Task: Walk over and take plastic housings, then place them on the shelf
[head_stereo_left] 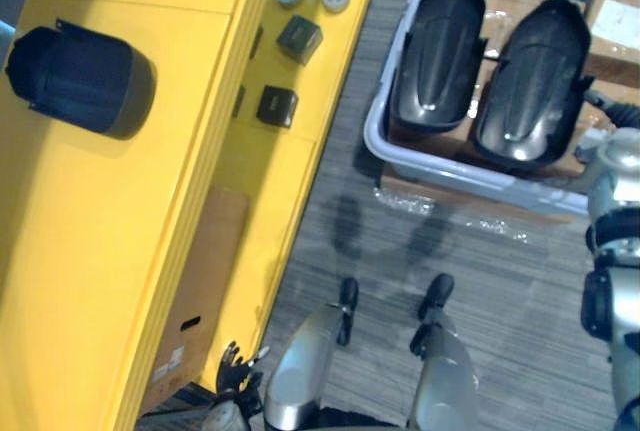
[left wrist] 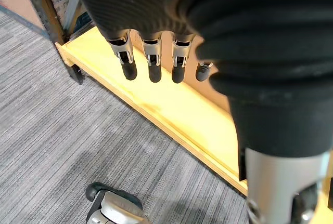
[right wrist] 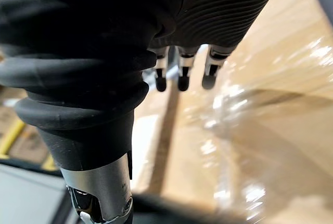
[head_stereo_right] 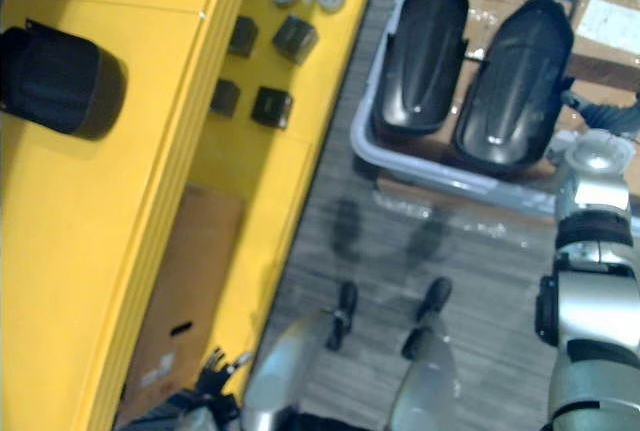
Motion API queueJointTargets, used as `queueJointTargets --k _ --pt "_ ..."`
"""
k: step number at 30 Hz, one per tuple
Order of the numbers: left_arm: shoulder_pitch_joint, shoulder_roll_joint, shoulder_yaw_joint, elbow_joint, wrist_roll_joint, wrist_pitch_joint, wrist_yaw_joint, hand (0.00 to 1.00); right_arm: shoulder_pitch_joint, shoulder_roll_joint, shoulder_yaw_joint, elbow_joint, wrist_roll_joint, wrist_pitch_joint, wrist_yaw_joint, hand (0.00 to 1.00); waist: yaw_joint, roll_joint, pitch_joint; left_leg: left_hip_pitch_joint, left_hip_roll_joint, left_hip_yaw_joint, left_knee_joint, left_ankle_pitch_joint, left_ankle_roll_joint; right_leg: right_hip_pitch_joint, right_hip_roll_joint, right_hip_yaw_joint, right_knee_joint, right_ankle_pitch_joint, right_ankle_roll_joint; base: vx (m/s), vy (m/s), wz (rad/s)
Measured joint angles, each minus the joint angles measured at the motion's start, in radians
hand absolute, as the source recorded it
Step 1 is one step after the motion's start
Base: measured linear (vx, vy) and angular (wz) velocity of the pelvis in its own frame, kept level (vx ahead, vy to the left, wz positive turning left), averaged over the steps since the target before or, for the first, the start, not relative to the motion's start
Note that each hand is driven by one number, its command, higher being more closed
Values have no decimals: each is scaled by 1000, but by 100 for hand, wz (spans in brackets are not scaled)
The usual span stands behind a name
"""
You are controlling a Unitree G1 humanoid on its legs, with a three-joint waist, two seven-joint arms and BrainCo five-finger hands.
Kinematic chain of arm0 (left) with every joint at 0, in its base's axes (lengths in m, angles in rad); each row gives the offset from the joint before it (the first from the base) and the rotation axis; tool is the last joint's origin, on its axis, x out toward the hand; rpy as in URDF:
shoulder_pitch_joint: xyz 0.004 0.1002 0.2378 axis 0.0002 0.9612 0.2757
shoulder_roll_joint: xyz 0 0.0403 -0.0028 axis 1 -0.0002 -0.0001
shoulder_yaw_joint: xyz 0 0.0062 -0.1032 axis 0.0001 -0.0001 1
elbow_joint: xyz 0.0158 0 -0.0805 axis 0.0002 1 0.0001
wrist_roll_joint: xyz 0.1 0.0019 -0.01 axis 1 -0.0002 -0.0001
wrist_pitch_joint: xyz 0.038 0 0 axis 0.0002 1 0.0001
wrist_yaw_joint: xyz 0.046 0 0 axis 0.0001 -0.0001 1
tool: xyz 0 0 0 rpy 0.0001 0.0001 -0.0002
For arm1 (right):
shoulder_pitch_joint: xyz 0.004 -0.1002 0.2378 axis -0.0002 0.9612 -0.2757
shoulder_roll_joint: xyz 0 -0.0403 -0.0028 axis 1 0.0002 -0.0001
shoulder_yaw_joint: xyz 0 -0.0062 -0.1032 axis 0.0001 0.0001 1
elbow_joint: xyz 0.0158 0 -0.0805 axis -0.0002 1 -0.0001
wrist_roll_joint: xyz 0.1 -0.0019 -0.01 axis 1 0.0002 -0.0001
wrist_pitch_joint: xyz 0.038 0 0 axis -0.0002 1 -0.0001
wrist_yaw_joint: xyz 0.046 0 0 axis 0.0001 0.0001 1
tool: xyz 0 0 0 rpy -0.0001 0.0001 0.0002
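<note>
Plastic housing (head_stereo_left: 440, 51), black, and a second housing (head_stereo_left: 532, 81): side by side in the grey bin (head_stereo_left: 470, 183), on cardboard boxes (head_stereo_left: 615, 11). Third housing (head_stereo_left: 80, 81): left of the bin, on the yellow shelf (head_stereo_left: 120, 251). Right hand (right wrist: 179, 68): we find it over the bin's wrapped cardboard, fingers straight, holding nothing. Left hand (left wrist: 152, 52): left of the bin, by the shelf, fingers straight, empty.
</note>
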Motion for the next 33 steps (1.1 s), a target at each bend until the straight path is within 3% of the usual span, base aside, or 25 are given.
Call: queueJointTargets --k 3,8,16,24,28,30,33 --pt "0 -1 -11 9 -4 -7 1 0 0 -5 0 28 -19 27 0 0 3 10 -7 -1 -1 -2 1 1 -1 -10 -5 0 24 -15 -4 -12 0 3" --pt "0 -27 -42 22 -31 -7 2 0 0 -63 24 31 -72 61 48 0 24 67 -47 -11 -8 -22 -1 6 -5 -23 -20 -23 50 -44 -9 -10 4 10" --pt "-4 -26 -65 25 -43 -8 -1 0 -2 -107 84 31 -143 65 82 0 47 76 -53 -41 -1 -28 -4 16 -15 -63 -21 -30 76 -59 -21 -9 -5 3" --pt "-5 -25 -73 24 -44 -17 1 0 -27 -109 77 42 -145 152 -85 0 51 78 -55 -54 3 -45 -1 18 -18 -60 -17 -55 62 -56 -20 7 12 5" --pt "-5 -24 -77 17 -44 -16 1 0 -41 -109 63 51 -142 154 -161 0 51 78 -55 -41 8 -44 -5 17 -19 -50 -11 -54 57 -53 -16 10 3 -4" --pt "-1 -24 -79 13 -44 -16 1 0 -62 -110 60 52 -137 141 -214 0 47 79 -55 -29 11 -44 -5 16 -21 -38 -6 -52 54 -55 -19 9 0 -9" --pt "1 -24 -80 11 -45 -16 0 0 -111 -116 60 37 -150 53 -270 0 47 80 -56 -18 18 -44 -5 14 -23 -33 0 -51 52 -61 -29 -18 -3 -5"
